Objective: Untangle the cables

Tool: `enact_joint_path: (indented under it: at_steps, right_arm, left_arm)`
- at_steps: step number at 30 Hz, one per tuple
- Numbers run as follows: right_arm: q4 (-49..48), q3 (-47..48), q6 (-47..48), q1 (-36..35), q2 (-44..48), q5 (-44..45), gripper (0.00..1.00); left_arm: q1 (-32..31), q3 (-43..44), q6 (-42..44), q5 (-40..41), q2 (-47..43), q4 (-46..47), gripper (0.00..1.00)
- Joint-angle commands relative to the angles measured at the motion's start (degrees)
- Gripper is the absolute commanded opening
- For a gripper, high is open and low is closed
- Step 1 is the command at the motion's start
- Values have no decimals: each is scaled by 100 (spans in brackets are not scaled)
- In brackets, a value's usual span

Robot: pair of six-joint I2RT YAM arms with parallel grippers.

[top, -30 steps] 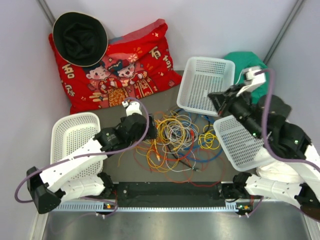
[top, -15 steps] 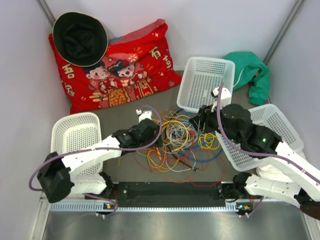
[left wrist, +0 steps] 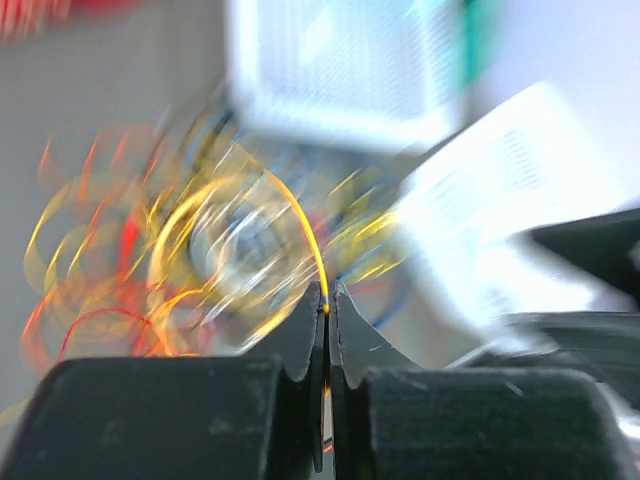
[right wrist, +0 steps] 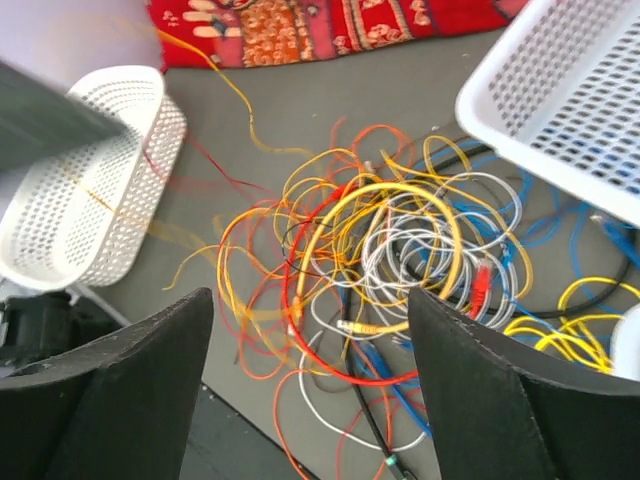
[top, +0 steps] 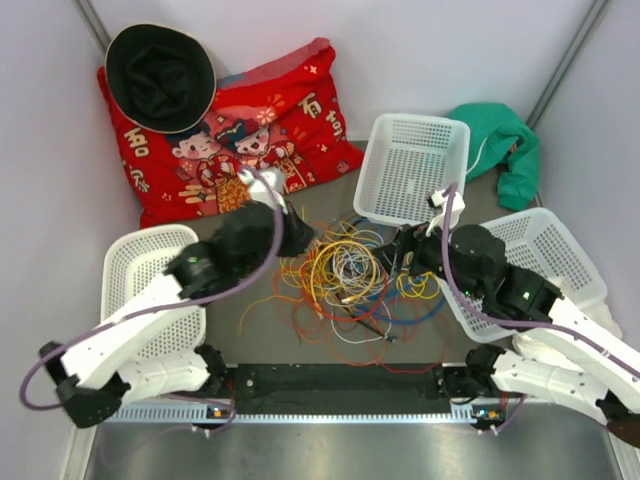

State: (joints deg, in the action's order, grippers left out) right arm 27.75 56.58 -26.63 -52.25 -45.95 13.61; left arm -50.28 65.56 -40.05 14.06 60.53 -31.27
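The cables [top: 345, 275] lie in a tangled heap of yellow, orange, red, white, blue and black loops on the grey table between the arms. My left gripper [top: 300, 240] hovers at the heap's left edge. In the blurred left wrist view its jaws are shut [left wrist: 327, 305] on a thin yellow cable [left wrist: 300, 225] that arcs up out of the pile. My right gripper [top: 402, 250] is at the heap's right edge. In the right wrist view it stands open [right wrist: 310, 370] above the cables [right wrist: 380, 250], with nothing between its fingers.
Three white mesh baskets stand around the heap: one behind it [top: 412, 165], one at the left [top: 150, 265], one at the right [top: 520, 270]. A red cushion [top: 240, 130] with a black hat [top: 160, 75] lies at the back left, a green cloth [top: 500, 140] at the back right.
My left gripper shut on the yellow cable and drew back up with it. My right gripper swung from over the back basket's front edge down to the heap and opened.
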Motion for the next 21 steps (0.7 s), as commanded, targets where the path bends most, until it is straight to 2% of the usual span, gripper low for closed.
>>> enact_joint_path:
  at_steps: [1,2,5,11,21]
  right_arm:
    - [-1559,-577,-44,31,516,-778,82]
    - [-1692,-604,-26,31,526,-1198,82]
    - [-1878,-490,35,31,395,-1649,82]
    - [-2886,-490,35,-4,105,-2273,82]
    - [-3337,-33,439,-488,-1212,-2336,80]
  left_arm:
    - [10,1132,296,-167,-254,7,0]
    - [10,1509,314,-202,-183,-133,0]
    - [10,1924,367,-422,125,-196,0]
    - [10,2005,200,-756,380,59,0]
    - [10,2119,165,-783,547,59,0]
